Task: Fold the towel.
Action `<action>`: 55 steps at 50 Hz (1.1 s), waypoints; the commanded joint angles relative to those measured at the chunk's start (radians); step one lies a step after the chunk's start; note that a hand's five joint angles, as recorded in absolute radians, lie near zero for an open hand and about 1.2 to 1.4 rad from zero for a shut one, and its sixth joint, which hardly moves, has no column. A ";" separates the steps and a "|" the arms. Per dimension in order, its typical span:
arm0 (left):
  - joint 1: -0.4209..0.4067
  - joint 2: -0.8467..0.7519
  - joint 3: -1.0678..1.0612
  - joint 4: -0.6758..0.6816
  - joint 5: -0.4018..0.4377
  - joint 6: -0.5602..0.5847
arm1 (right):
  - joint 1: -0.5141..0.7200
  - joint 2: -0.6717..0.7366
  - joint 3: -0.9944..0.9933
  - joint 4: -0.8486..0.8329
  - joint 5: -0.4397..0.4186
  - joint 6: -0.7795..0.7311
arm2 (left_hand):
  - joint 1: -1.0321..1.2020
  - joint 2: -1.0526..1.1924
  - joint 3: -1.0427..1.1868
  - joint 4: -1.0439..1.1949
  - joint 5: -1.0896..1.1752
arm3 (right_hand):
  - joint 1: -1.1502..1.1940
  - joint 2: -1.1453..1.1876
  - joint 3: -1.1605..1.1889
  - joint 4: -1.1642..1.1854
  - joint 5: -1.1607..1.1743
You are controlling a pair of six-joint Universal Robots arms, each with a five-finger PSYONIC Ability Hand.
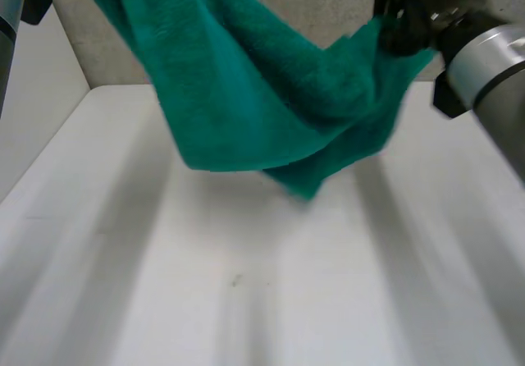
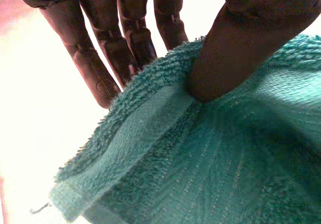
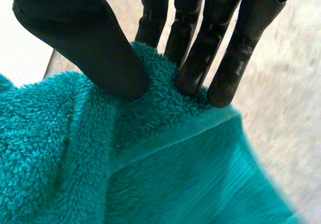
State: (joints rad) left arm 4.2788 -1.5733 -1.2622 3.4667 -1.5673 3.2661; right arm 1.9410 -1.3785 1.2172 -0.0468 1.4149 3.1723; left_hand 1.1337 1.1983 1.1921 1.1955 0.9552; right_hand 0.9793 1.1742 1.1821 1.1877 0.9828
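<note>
Aloft, teal terry towel (image 1: 246, 112), sagging slack, hemmed edges

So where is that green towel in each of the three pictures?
Head view: the towel hangs over the white table, slung from the far left across to the right hand.
Left wrist view: the towel is at the left hand, which pinches its edge.
Right wrist view: the towel is pinched at its edge by the right hand.
Shared landmark: the right hand's pinch, in the head and right wrist views.
</note>
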 commanded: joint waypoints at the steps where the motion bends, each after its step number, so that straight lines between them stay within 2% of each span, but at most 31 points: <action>1: 0.035 -0.117 -0.028 -0.008 0.003 -0.075 | 0.018 -0.116 0.047 0.096 -0.034 -0.109 | 0.263 0.198 0.204 0.201 0.267 | 0.417 0.222 0.214 0.209 0.239; 3: 0.039 -0.139 -0.031 -0.008 0.003 -0.075 | 0.057 -0.096 0.048 0.122 -0.051 -0.110 | 0.263 0.198 0.204 0.201 0.267 | 0.417 0.222 0.214 0.209 0.239; 5: 0.064 -0.236 -0.051 -0.008 0.003 -0.075 | 0.102 -0.056 0.044 0.120 -0.044 -0.118 | 0.263 0.198 0.204 0.201 0.267 | 0.417 0.222 0.214 0.209 0.239; 9: 0.088 -0.425 -0.060 -0.005 0.003 -0.075 | 0.182 0.137 -0.005 0.134 -0.036 -0.146 | 0.263 0.198 0.204 0.201 0.267 | 0.417 0.222 0.214 0.209 0.239; 16: 0.102 -0.687 -0.022 0.008 0.010 -0.071 | 0.202 0.392 -0.044 0.140 -0.030 -0.196 | 0.263 0.198 0.204 0.201 0.267 | 0.417 0.222 0.214 0.209 0.239; 21: 0.104 -0.763 0.021 0.012 0.010 -0.071 | 0.197 0.506 -0.079 0.137 -0.008 -0.201 | 0.263 0.198 0.204 0.201 0.267 | 0.417 0.222 0.214 0.209 0.239; 23: 0.104 -0.801 0.055 0.017 0.013 -0.068 | 0.197 0.527 -0.094 0.137 0.031 -0.206 | 0.219 0.155 0.161 0.158 0.223 | 0.417 0.222 0.214 0.209 0.239; 25: 0.104 -0.803 0.058 0.020 0.013 -0.068 | 0.194 0.524 -0.099 0.139 0.056 -0.204 | 0.164 0.099 0.105 0.102 0.168 | 0.417 0.222 0.214 0.209 0.239; 26: 0.104 -0.803 0.063 0.026 0.015 -0.068 | 0.193 0.523 -0.100 0.139 0.065 -0.204 | -0.005 -0.070 -0.064 -0.067 -0.001 | 0.417 0.222 0.214 0.209 0.239; 27: 0.104 -0.797 0.063 0.029 0.016 -0.066 | 0.191 0.518 -0.100 0.139 0.071 -0.203 | -0.277 -0.342 -0.336 -0.339 -0.273 | 0.417 0.222 0.214 0.209 0.239; 28: 0.104 -0.794 0.063 0.028 0.018 -0.066 | 0.191 0.503 -0.100 0.137 0.085 -0.202 | -0.428 -0.493 -0.487 -0.490 -0.424 | 0.040 -0.155 -0.163 -0.168 -0.138; 29: 0.104 -0.788 0.061 0.023 0.018 -0.066 | 0.190 0.492 -0.100 0.139 0.093 -0.202 | -0.555 -0.619 -0.613 -0.617 -0.551 | -0.187 -0.382 -0.390 -0.396 -0.365; 31: 0.104 -0.751 0.052 0.017 0.018 -0.065 | 0.188 0.464 -0.097 0.139 0.098 -0.201 | -0.801 -0.866 -0.860 -0.863 -0.797 | -0.491 -0.686 -0.694 -0.699 -0.669; 32: 0.104 -0.731 0.046 0.015 0.016 -0.065 | 0.188 0.435 -0.090 0.140 0.098 -0.198 | -0.838 -0.902 -0.896 -0.899 -0.834 | -0.626 -0.821 -0.829 -0.834 -0.804; 40: 0.107 -0.536 -0.074 -0.017 0.012 -0.043 | 0.176 0.320 -0.016 0.145 0.093 -0.186 | -0.888 -0.952 -0.946 -0.950 -0.884 | -0.701 -0.895 -0.903 -0.909 -0.879; 41: 0.110 -0.428 -0.151 -0.043 0.009 -0.026 | 0.156 0.302 -0.001 0.145 0.091 -0.187 | -0.894 -0.958 -0.952 -0.956 -0.890 | -0.695 -0.890 -0.898 -0.903 -0.873; 44: 0.107 -0.357 -0.219 -0.064 0.009 -0.014 | 0.092 0.277 0.013 0.195 0.090 -0.196 | -0.891 -0.955 -0.949 -0.953 -0.887 | -0.668 -0.863 -0.871 -0.877 -0.846; 49: 0.088 -0.214 -0.399 -0.093 0.007 0.030 | 0.053 0.285 -0.004 0.303 0.067 -0.198 | -0.870 -0.935 -0.929 -0.932 -0.866 | -0.613 -0.807 -0.815 -0.821 -0.791; 55: 0.036 -0.195 -0.528 -0.084 0.000 0.095 | 0.026 0.341 -0.024 0.360 0.036 -0.199 | -0.777 -0.841 -0.835 -0.838 -0.773 | -0.524 -0.719 -0.727 -0.733 -0.703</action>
State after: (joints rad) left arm 4.3647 -1.7955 -1.6609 3.3767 -1.5622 3.3009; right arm 1.9921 -1.0934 1.2145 0.2503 1.4800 2.9747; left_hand 0.2801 0.2613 0.2693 0.2642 0.0811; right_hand 0.2975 0.3285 0.3493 0.3512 0.1783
